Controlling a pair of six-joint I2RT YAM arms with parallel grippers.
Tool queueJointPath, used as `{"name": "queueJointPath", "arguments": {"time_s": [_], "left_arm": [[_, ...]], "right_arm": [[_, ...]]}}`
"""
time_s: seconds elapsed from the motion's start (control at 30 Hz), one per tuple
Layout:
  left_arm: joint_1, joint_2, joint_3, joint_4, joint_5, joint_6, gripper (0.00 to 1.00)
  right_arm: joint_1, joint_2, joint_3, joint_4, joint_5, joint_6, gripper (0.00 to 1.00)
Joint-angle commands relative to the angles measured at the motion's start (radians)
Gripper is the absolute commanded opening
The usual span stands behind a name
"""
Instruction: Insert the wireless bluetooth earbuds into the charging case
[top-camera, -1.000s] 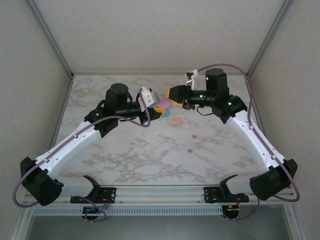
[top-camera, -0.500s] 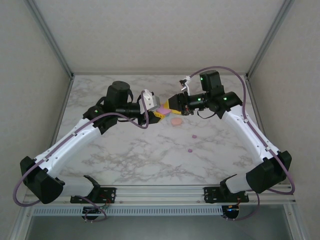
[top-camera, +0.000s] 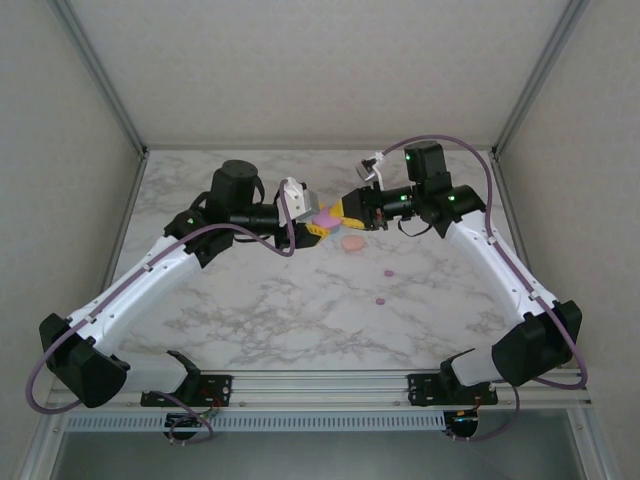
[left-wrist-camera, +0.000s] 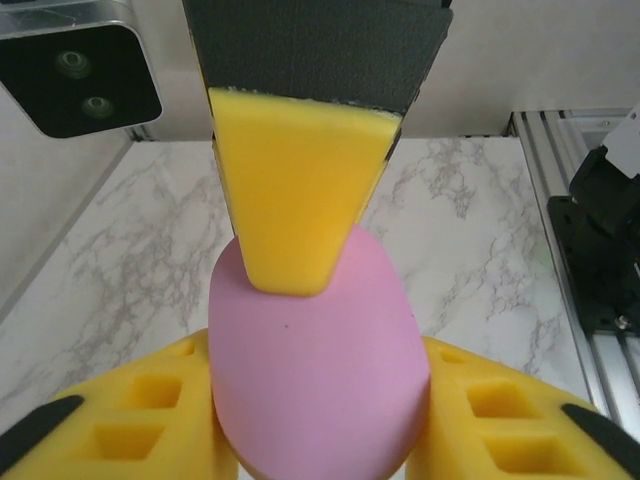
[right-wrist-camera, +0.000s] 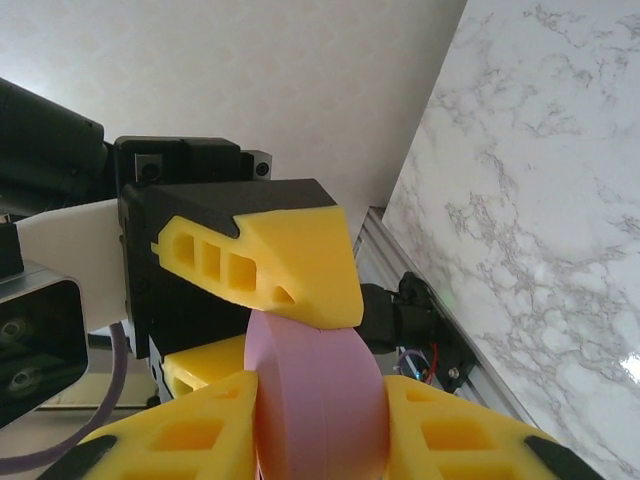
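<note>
A round pink charging case (top-camera: 327, 216) hangs above the back middle of the table, held from both sides. My left gripper (top-camera: 317, 226) is shut on it: in the left wrist view the case (left-wrist-camera: 320, 370) sits between my yellow fingers (left-wrist-camera: 110, 430). My right gripper (top-camera: 346, 212) is shut on the same case (right-wrist-camera: 315, 400), its fingers (right-wrist-camera: 470, 440) pressing both flat faces. Each wrist view also shows one finger of the other gripper across the top of the case. Two tiny pink earbuds (top-camera: 388, 272) (top-camera: 379, 299) lie on the marble, right of centre.
A peach round disc (top-camera: 351, 242) lies on the table just below the grippers. The marble table (top-camera: 250, 310) is walled at the back and both sides by a metal frame. Both arm bases stand at the near rail.
My right gripper has closed onto the pink case. The left arm has barely moved.
</note>
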Motion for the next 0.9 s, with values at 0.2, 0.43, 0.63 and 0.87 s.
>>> {"name": "queueJointPath", "arguments": {"time_s": [0.2, 0.43, 0.63, 0.87], "left_arm": [[0.084, -0.071, -0.189, 0.432, -0.006, -0.298, 0.63], [0.088, -0.088, -0.281, 0.598, 0.007, -0.39, 0.67], [0.09, -0.064, -0.291, 0.742, 0.002, -0.479, 0.67], [0.09, -0.056, -0.256, 0.721, 0.063, -0.467, 0.63]], "right_arm": [[-0.002, -0.078, -0.153, 0.532, -0.026, 0.402, 0.17], [-0.004, -0.055, -0.207, 0.808, -0.017, 0.649, 0.17], [-0.001, -0.042, -0.213, 0.841, -0.023, 0.693, 0.18], [0.0, -0.021, -0.206, 0.836, -0.041, 0.704, 0.18]]}}
